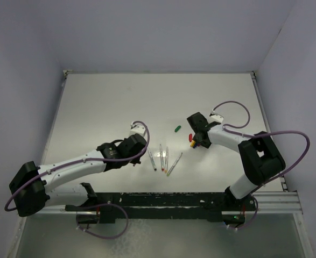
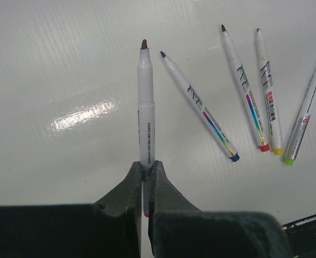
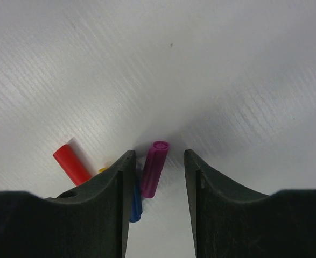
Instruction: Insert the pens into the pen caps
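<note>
Now the left gripper [image 2: 145,171] is clamped on one pen [image 2: 146,102], gripping it near the back end, where a bit of purple-pink shows between the fingers. This held pen points straight away from the wrist cam, dark tip up front, and it is above the white table [image 1: 109,107], not touching it as far as I can tell.

The 4 other pens lie flat on the table to the right of it in the left wrist view: blue-end pen [image 2: 201,107], red-end pen [image 2: 243,88], yellow-end pen [image 2: 268,91] and green-end pen [image 2: 307,107]. The red and yellow ones are almost parallel and just beside each other. In the top view they are between the 2 arms.

The right gripper [image 3: 159,155] is spread apart and low over the table, w/ the purple cap [image 3: 153,172] lying between its fingers, nearer the left one in the right wrist view. I can't tell if the cap touches that finger. The red cap [image 3: 71,164] lies left of the fingers. The blue cap [image 3: 135,205] and yellow cap [image 3: 103,170] are mostly hidden behind the left finger. The green cap [image 1: 177,128] lies apart from the rest, farther up the table.
</note>
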`<act>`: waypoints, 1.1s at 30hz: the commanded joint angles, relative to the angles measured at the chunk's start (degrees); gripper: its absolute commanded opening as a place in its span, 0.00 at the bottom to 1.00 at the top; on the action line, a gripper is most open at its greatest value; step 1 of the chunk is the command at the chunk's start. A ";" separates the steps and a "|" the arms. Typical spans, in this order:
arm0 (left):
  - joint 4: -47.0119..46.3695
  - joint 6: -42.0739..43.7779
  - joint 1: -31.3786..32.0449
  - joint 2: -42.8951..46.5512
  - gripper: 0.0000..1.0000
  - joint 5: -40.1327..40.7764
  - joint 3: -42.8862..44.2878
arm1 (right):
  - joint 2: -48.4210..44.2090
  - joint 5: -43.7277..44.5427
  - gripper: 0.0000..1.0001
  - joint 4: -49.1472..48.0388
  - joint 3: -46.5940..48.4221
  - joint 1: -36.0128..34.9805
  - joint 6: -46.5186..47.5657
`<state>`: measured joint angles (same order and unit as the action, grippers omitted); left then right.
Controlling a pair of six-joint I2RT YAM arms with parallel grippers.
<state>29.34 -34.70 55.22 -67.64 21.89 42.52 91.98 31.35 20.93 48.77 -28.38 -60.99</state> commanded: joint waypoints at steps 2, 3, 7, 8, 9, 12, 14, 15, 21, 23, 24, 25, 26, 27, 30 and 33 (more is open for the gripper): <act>-0.93 0.24 0.21 -0.42 0.00 1.21 1.16 | -0.35 -0.94 0.44 1.40 -1.88 0.08 -1.78; -0.87 0.24 0.23 -0.58 0.00 1.18 1.28 | -0.40 -1.06 0.44 1.61 -1.92 0.08 -1.70; -0.70 0.25 0.23 -1.17 0.00 1.18 1.74 | -1.15 -1.81 0.43 1.72 -2.66 0.09 -1.64; -0.61 0.24 0.21 -1.28 0.00 1.26 1.81 | -1.37 -1.90 0.43 1.79 -2.92 0.08 -1.67; -0.60 0.24 0.20 -1.34 0.00 1.35 1.86 | -1.56 -1.91 0.43 1.96 -3.12 0.08 -1.74; -0.69 -0.01 0.24 -1.45 0.00 1.61 1.95 | -1.81 -2.15 0.41 2.27 -3.68 0.08 -1.77; -0.62 -0.10 0.24 -1.62 0.00 1.79 2.05 | -1.90 -2.61 0.40 2.28 -4.19 0.08 -1.88; -0.54 -0.09 0.22 -1.63 0.00 1.86 2.18 | -1.92 -2.84 0.39 2.21 -4.51 0.08 -1.89; 0.14 -0.13 0.23 -1.81 0.00 2.75 3.08 | -1.66 -4.08 0.36 1.76 -5.61 -0.01 -1.67; 0.36 -0.19 0.19 -1.86 0.00 2.97 3.23 | -1.79 -4.16 0.34 1.73 -5.83 -0.04 -1.53; 0.44 -0.18 0.16 -1.83 0.00 3.06 3.32 | -1.85 -4.24 0.33 1.69 -5.92 -0.07 -1.46; 0.52 -0.15 0.19 -1.91 0.00 3.14 3.40 | -1.89 -4.23 0.32 1.66 -5.89 -0.09 -1.46; 0.58 -0.23 0.22 -1.97 0.00 3.22 3.46 | -1.97 -4.26 0.30 1.66 -5.84 -0.09 -1.34; 0.65 -0.28 0.24 -1.97 0.00 3.22 3.56 | -2.01 -4.29 0.29 1.66 -5.76 -0.10 -1.27; 0.78 -0.28 0.23 -2.03 0.00 3.40 3.74 | -2.14 -4.60 0.28 1.53 -5.62 -0.10 -0.83; 0.85 -0.28 0.19 -2.13 0.00 3.50 3.87 | -2.16 -5.24 0.28 1.19 -5.62 -0.10 -0.55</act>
<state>30.48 -34.85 55.22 -69.54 23.99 43.94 89.06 30.39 19.53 45.25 -28.38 -61.10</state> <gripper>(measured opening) 0.039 0.283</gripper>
